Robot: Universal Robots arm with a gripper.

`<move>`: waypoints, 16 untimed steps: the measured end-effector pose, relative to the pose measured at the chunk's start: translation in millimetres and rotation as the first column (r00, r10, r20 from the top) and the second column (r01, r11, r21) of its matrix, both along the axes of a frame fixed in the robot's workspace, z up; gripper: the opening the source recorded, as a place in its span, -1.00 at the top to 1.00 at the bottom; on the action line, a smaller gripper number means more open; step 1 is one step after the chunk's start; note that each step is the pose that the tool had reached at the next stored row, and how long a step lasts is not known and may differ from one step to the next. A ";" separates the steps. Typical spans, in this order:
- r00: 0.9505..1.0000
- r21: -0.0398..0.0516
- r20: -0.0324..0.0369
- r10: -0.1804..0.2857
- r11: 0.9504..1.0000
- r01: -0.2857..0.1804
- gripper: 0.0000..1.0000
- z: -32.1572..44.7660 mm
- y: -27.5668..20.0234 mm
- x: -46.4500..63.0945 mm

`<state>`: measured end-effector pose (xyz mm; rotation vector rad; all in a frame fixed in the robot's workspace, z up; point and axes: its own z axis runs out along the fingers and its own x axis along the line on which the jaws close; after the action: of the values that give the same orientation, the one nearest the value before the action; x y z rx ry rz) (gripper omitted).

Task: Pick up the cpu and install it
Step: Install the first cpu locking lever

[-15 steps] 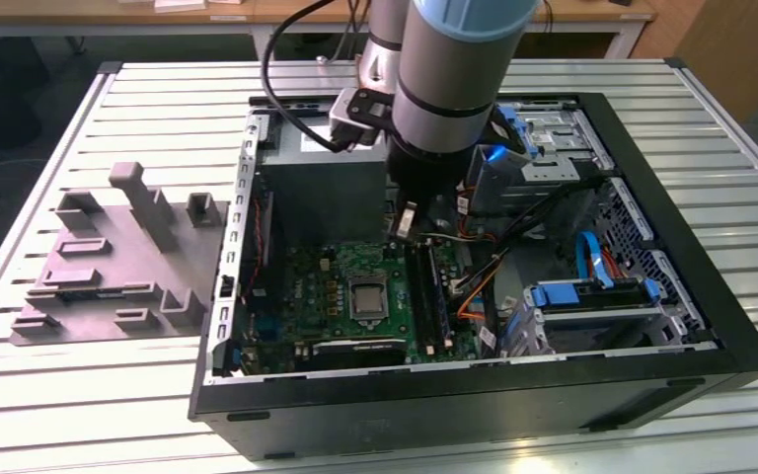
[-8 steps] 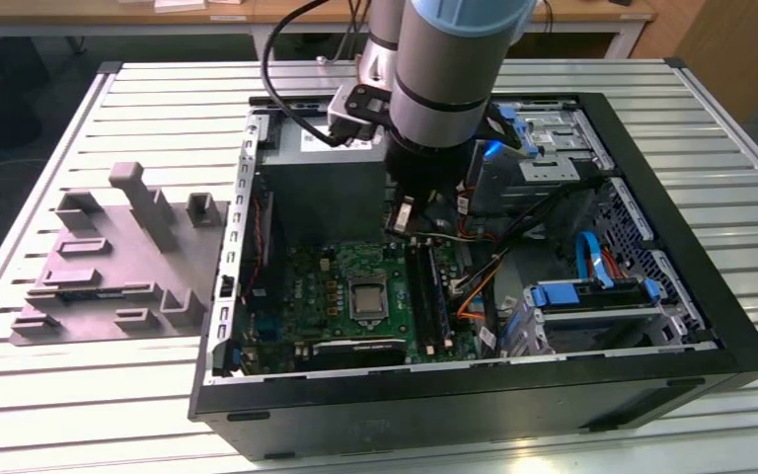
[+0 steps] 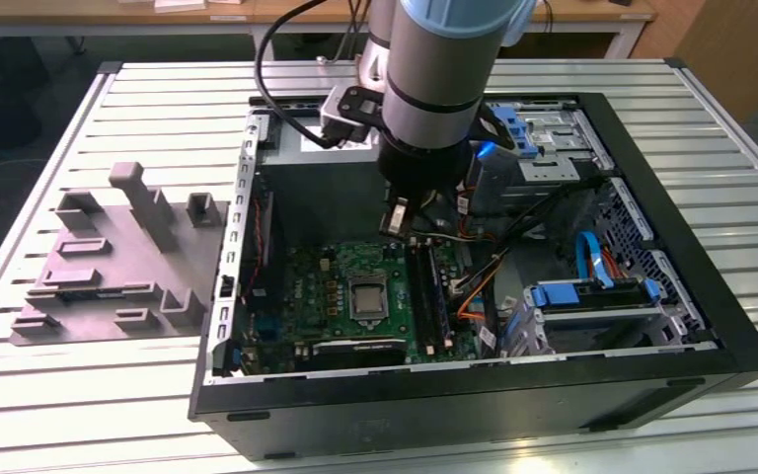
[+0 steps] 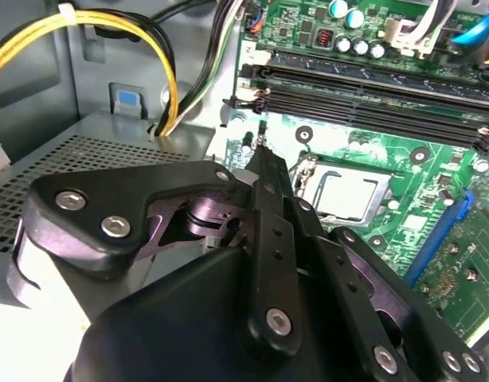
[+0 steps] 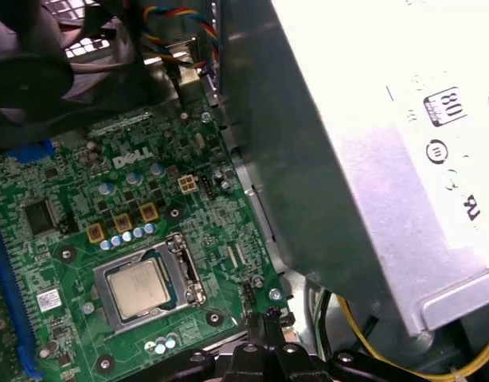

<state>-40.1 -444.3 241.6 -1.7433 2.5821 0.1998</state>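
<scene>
One robot arm [image 3: 438, 79] reaches down into one open black computer case [image 3: 485, 395] that lies on a table of pale metal slats [image 3: 155, 395]. At the arm's tip is one gripper [image 3: 399, 219]. In both wrist views its two thin black fingers [image 4: 268, 171] are pressed together at the tips, and nothing is between them. The fingertips hang above the green motherboard [image 5: 77, 199], near the socket but a little to one side of it.

The cpu [image 5: 138, 289] is one small square chip with a shiny grey top. It already sits flat in its socket on the motherboard, with a metal frame [image 5: 185, 274] around it. In the second wrist view the cpu [image 4: 350, 193] lies just past the fingertips. In the exterior view the socket [image 3: 367, 297] is in the middle of the board, below the gripper.

One big grey power-supply box [image 5: 372, 159] stands beside the board. A bunch of yellow and black wires [image 4: 161, 72] runs along it. Long black memory slots [image 4: 364, 91] lie side by side near the socket; I cannot count them well.

On the exterior view's left, one grey plastic holder [image 3: 110, 267] with several upright posts sits on the table, well apart from the gripper. Blue plastic parts [image 3: 590, 292] show in the case on the exterior view's right.
</scene>
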 end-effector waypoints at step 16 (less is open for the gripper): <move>0.999 -0.054 0.000 0.048 0.997 -0.048 0.79 0.0 -10.4 -3.1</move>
<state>-43.2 -454.7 241.6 -1.8233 2.5706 0.1315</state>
